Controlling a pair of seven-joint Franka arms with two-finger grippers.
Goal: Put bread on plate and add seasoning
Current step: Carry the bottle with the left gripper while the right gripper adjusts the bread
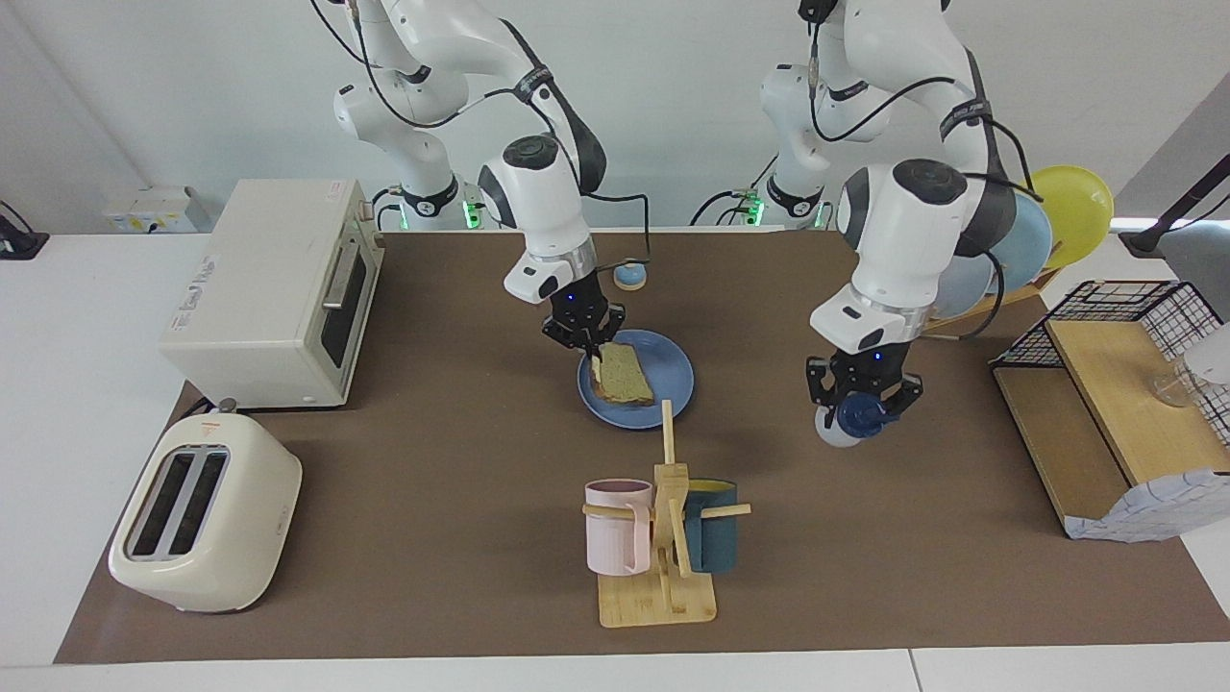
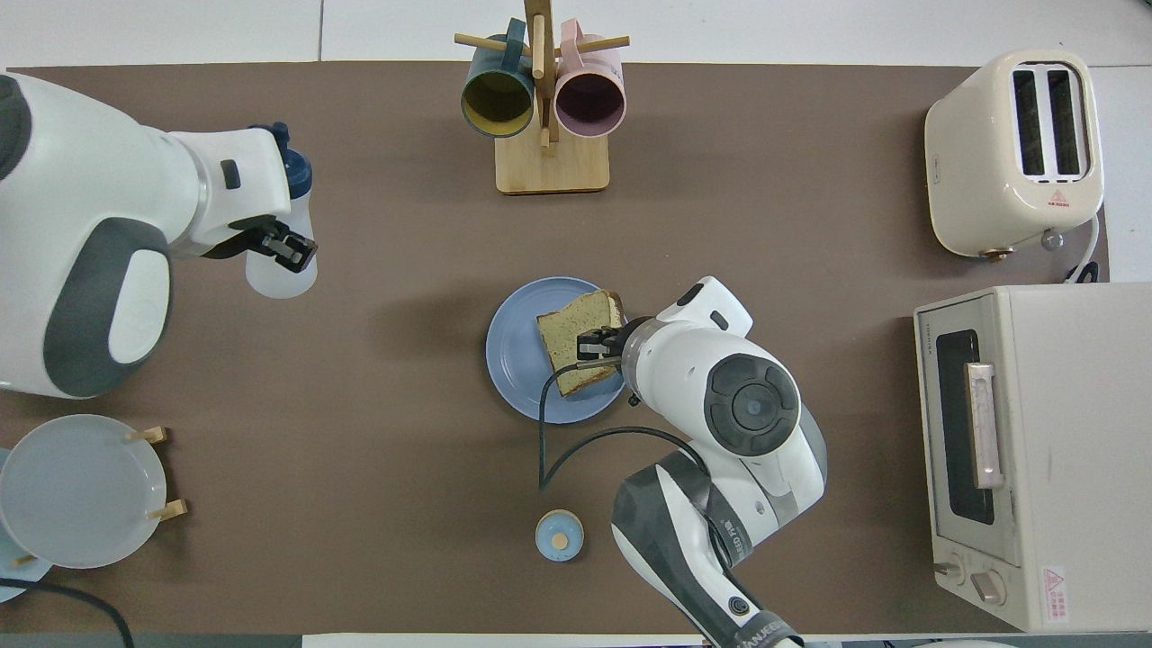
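Now the bread point(image 1: 623, 373) lies nearly flat on the blue plate point(image 1: 673, 370), its edge toward the right arm's end in the right pincer point(image 1: 588, 348); whether those tips have parted I cannot tell. Best to release fully and lift straight up. The left pincer point(image 1: 862, 408), clamped on the seasoning bottle point(image 1: 851, 420), hangs above the surface toward the left arm's end; it should tip only once over the slice.

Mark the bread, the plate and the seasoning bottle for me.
bread point(image 1: 625, 374), facing view, middle of the slice's face.
plate point(image 1: 673, 370), facing view, bare blue surface beside the slice.
seasoning bottle point(image 2: 279, 277), overhead view, pale body.
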